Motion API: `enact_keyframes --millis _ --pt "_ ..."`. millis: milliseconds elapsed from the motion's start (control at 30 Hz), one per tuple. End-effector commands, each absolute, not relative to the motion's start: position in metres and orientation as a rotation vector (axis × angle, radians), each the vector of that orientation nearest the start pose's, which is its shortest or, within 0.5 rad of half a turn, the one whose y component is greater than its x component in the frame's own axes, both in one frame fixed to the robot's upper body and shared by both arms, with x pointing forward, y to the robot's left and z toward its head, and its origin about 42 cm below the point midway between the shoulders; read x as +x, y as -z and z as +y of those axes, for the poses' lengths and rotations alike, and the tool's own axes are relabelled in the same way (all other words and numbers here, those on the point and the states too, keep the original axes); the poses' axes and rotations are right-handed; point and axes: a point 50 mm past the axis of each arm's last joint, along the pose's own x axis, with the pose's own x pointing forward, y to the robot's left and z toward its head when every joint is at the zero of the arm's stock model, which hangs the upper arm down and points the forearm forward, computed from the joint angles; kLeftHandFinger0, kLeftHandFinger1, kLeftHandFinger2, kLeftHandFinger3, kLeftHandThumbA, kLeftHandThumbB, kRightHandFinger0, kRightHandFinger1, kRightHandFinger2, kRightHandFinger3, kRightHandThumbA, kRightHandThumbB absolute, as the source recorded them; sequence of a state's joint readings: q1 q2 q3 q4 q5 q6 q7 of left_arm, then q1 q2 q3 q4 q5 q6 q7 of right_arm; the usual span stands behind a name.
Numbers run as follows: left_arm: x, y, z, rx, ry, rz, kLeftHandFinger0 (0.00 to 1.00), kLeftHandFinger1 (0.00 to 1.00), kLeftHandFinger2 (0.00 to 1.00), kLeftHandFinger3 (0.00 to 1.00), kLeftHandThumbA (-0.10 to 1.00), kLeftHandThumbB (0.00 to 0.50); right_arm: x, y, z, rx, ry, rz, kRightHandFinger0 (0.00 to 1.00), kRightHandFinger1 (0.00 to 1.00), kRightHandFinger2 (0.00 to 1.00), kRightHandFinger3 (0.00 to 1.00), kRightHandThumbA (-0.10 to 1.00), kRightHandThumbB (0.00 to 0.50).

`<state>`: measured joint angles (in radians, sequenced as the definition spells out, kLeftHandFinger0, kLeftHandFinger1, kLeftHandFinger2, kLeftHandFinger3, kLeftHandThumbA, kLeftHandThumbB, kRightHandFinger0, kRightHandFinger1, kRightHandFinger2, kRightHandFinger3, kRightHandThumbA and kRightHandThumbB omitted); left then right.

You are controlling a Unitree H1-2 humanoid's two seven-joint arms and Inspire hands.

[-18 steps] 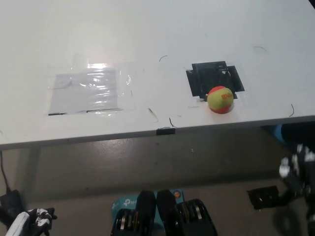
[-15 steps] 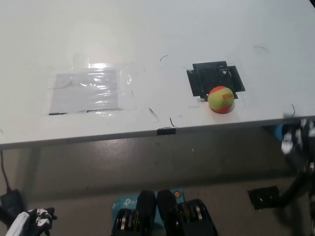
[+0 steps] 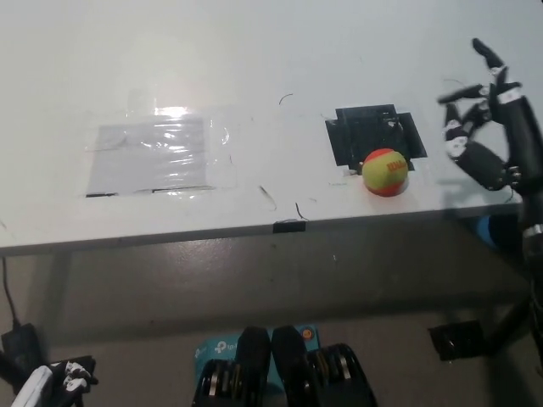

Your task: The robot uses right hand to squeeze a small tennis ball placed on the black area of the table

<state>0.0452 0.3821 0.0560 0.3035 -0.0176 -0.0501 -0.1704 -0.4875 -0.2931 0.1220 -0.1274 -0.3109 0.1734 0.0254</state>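
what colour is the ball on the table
The tennis ball is yellow-green with orange-red, seen in the head view.

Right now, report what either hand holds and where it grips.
Nothing is held. The right hand is open beside the tennis ball; the left hand rests low.

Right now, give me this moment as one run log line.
right hand: open, raised right of tennis ball | ball: on table at black area front edge, untouched | left hand: resting lower left
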Motion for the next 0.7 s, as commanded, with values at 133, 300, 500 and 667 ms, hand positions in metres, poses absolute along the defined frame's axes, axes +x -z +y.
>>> enact_keyframes --millis 133,300,500,667 --pt "0.256 -0.051 0.383 0.345 0.066 0.274 0.0 0.0 0.19 0.38 0.63 0.483 0.431 -0.295 -0.204 -0.825 -0.181 -0.309 0.98 1.0 1.0 1.0 0.46 0.331" --pt "0.258 -0.051 0.383 0.343 0.073 0.268 0.0 0.0 0.18 0.39 0.63 0.486 0.447 -0.291 -0.191 -0.896 -0.225 -0.24 1.0 1.0 1.0 1.0 0.54 0.376" --pt "0.26 -0.052 0.381 0.347 0.079 0.275 0.0 0.0 0.16 0.35 0.63 0.485 0.465 -0.285 -0.174 -0.976 -0.218 -0.221 1.0 1.0 1.0 1.0 0.6 0.417" --pt "0.263 -0.054 0.38 0.35 0.091 0.262 0.01 0.03 0.21 0.37 0.63 0.46 0.477 -0.28 -0.165 -0.972 -0.206 -0.217 1.0 1.0 1.0 1.0 0.59 0.419"
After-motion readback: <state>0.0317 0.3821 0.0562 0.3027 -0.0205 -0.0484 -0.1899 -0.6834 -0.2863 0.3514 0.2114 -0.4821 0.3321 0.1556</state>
